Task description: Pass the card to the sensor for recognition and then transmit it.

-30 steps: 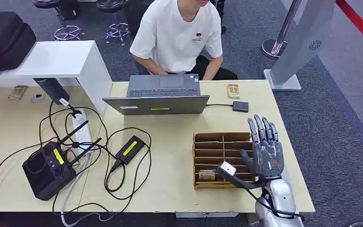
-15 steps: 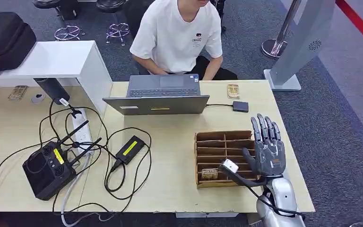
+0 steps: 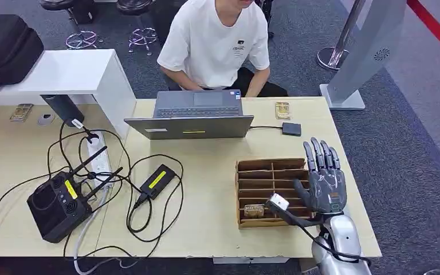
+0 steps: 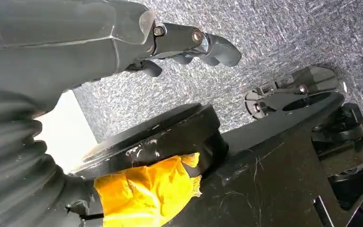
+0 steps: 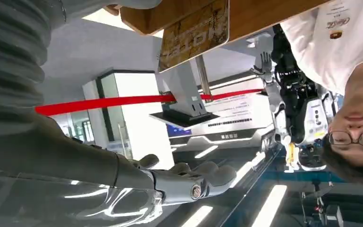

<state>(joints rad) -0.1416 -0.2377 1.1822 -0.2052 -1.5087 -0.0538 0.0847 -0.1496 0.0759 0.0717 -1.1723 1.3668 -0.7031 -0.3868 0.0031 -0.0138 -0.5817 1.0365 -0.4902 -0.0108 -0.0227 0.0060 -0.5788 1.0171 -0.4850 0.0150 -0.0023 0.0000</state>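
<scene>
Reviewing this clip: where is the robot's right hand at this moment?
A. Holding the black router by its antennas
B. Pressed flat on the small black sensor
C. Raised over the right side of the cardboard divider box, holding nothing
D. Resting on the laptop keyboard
C: the right hand is raised by the right side of the cardboard divider box, fingers extended and empty; a card lies in a near slot.

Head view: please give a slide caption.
Right hand open beside the divided cardboard box, one card in its near slot.
</scene>
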